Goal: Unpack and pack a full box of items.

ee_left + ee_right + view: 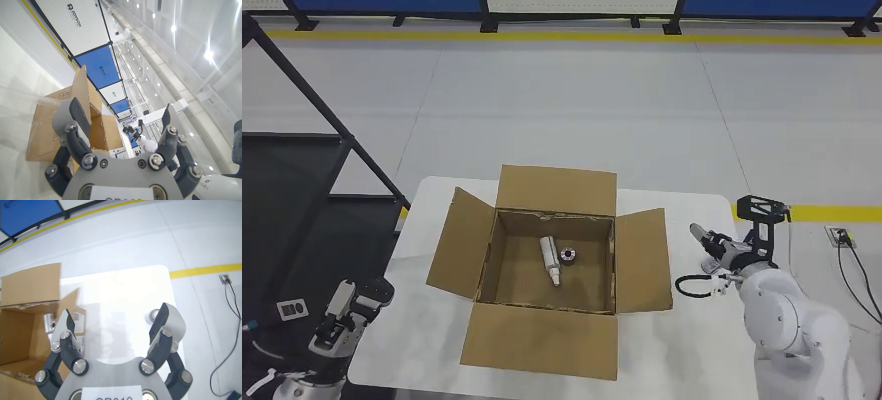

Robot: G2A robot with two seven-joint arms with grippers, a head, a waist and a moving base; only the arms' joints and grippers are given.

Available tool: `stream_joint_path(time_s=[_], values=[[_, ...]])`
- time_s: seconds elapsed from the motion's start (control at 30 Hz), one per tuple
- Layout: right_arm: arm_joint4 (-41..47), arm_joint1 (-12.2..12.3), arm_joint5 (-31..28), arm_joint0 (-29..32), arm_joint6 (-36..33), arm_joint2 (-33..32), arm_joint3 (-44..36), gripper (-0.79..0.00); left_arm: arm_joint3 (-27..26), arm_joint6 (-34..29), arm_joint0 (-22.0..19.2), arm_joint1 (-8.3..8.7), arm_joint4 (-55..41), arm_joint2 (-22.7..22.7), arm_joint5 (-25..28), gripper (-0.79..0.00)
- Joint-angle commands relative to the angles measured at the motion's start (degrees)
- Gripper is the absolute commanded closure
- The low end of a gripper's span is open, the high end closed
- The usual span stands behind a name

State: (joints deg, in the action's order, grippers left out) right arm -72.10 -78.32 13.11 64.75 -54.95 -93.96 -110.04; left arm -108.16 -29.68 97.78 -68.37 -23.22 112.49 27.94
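An open cardboard box (547, 262) with its flaps spread stands in the middle of the white table (422, 330). On its floor lie a white tube (552, 260) and a small round item (569, 256). My left gripper (367, 292) is off the table's near left corner; in the left wrist view it (121, 106) is open and empty, tilted upward, with the box (43, 121) beside it. My right gripper (704, 236) hangs over the table to the right of the box, open and empty (115, 308). The box (20, 321) is off to its side.
A small pale round object (153, 314) sits on the table (122, 285), partly behind one right finger (160, 317). A black cable (229, 313) runs over the floor beyond the table's right edge. Bare tabletop lies on both sides of the box.
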Motion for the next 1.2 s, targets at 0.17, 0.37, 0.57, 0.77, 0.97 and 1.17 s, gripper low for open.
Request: stream_joint_path(time_s=[0.17,0.37,0.57,0.77,0.97,1.17], values=[[-3.1,0.8,-1.6,-6.5,-5.8,-1.2,16.2,-0.785,-1.4,0.4,-0.6,-0.02,2.7,-1.6,-1.0,-0.785],[-4.8,1.0,-1.4,-12.0,-5.9,-0.1,27.7,-0.785,-1.9,0.9,-0.7,-0.04,3.9,-2.3,-1.5,-0.785],[-3.4,1.2,-2.8,-16.4,-5.2,0.5,35.7,0.000,-1.9,1.5,-0.3,-0.07,4.1,-2.2,-1.3,-0.785],[-3.8,1.5,-2.7,-18.8,-4.7,1.0,39.8,0.000,-2.0,1.8,0.2,-0.10,3.8,-1.9,-0.9,-0.785],[-1.7,1.7,-2.8,-19.4,-2.8,0.5,39.8,0.000,-2.1,1.7,0.6,-0.10,3.4,-1.5,-0.6,-0.785],[4.0,1.5,-2.4,-9.1,2.2,-0.4,16.3,0.000,-2.0,1.5,0.7,-0.08,3.3,-1.4,-0.6,-0.785]])
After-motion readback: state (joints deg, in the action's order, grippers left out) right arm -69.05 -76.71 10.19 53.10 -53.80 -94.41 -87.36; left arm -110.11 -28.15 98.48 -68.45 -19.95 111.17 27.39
